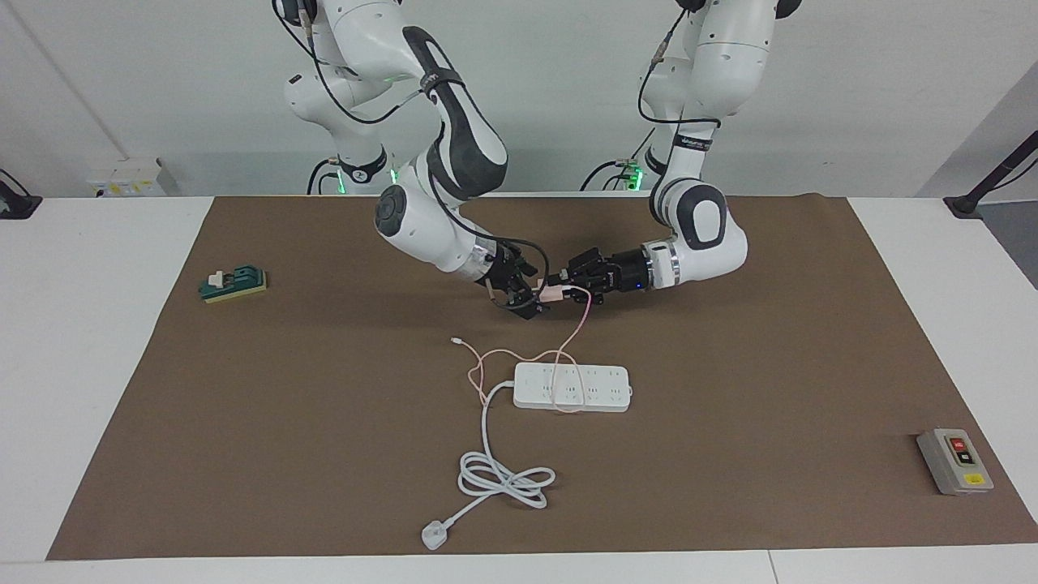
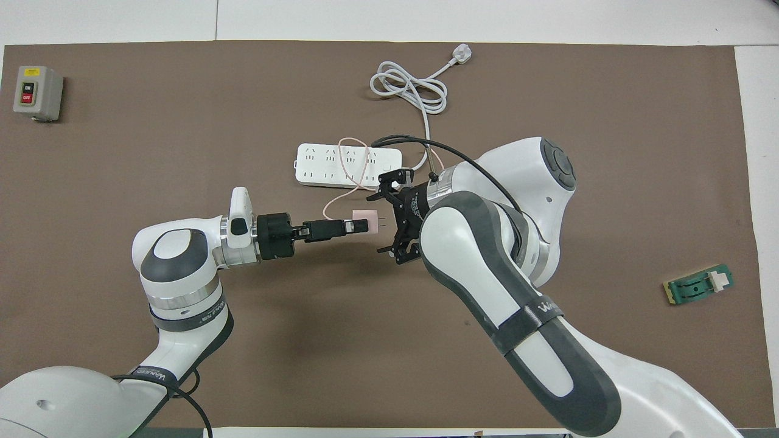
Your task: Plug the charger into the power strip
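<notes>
Left gripper (image 2: 359, 226) clamped on pink charger (image 2: 365, 218), held in the air over bare brown mat (image 2: 122, 152), prongs toward right gripper (image 2: 385, 222). Right gripper spread wide, fingers either side of the prongs, not gripping. Pink cable (image 1: 577, 328) drooping from the charger, looping across white power strip (image 1: 572, 387) below the two grippers. Strip's thick white cord (image 1: 503, 478) coiled, plug (image 1: 434, 535) at its end. Grey switch box (image 1: 955, 461) and green part (image 1: 235, 284) well apart from both grippers.
</notes>
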Robot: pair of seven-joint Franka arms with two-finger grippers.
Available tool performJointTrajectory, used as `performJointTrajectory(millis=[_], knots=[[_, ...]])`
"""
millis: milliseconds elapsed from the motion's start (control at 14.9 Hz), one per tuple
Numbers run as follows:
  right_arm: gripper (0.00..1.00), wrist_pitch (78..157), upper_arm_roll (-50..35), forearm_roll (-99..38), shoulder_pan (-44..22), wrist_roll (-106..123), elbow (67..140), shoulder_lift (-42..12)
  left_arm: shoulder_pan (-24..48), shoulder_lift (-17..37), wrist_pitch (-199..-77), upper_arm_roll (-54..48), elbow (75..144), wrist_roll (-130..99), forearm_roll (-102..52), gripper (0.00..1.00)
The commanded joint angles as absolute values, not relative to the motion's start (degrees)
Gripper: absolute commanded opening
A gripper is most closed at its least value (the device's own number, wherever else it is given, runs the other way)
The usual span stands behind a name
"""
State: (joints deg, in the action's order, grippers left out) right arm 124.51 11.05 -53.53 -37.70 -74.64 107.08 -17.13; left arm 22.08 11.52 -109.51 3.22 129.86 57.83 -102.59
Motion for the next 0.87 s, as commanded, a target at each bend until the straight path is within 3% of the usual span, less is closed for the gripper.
performJointTrajectory(millis=[0, 470, 805], knots=[[1.0, 125.42, 10.72, -52.56, -37.27, -73.21, 108.54, -16.17, 22.5, 10.9, -109.77, 3.52, 129.55, 58.54, -103.18, 0.0], [1.0, 122.88, 11.07, -38.25, -34.99, -68.66, 108.46, -13.89, 17.85, 8.53, -112.5, 4.39, 128.85, 56.17, -103.01, 0.0], [1.0, 111.64, 11.07, -32.44, -24.37, -46.36, 108.37, -8.98, 13.02, 6.68, -114.7, 4.48, 123.15, 49.16, -93.54, 0.0]])
